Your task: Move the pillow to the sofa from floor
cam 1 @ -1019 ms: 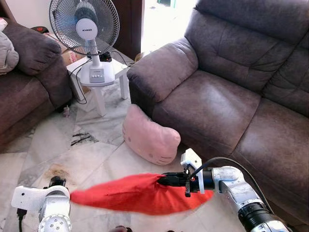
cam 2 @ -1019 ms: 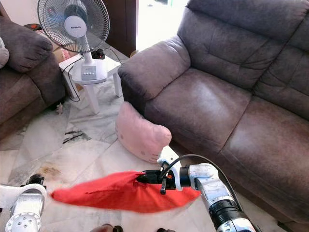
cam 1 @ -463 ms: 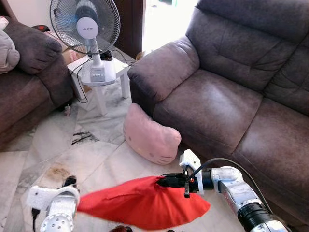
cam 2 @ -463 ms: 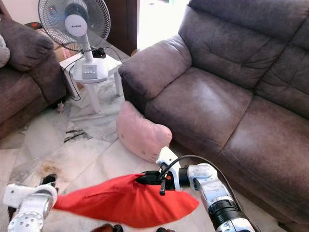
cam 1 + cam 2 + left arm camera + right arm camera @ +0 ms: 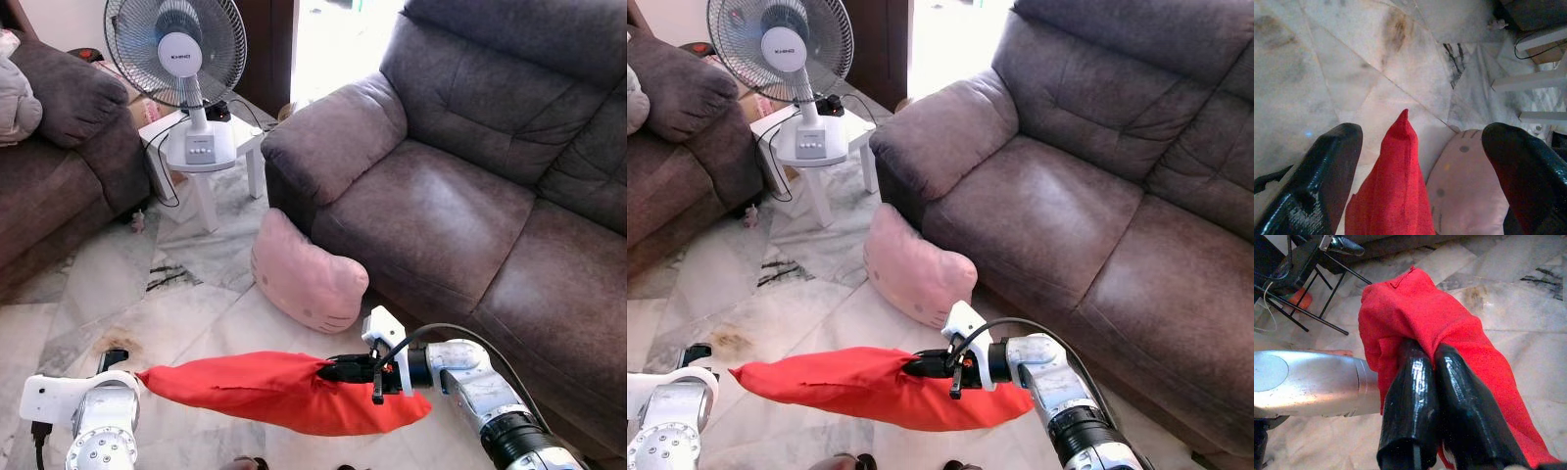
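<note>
Pillow [image 5: 294, 392], red, hangs above the floor [image 5: 88, 294], pinched by the closed right gripper [image 5: 338, 370]. Left gripper [image 5: 1420, 161] is wide apart, holding nothing. Pink cushion [image 5: 306, 277] leans against the sofa [image 5: 460, 196]; fan [image 5: 188, 69] stands near.

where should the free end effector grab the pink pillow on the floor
Probably the upper ear corner of the pink pillow, coming from above on the floor side. It leans against the sofa, so that corner sticks up free, and the left end effector is open.

Brown sofas [image 5: 460, 186], marble floor [image 5: 88, 294], fan [image 5: 176, 49]
</note>
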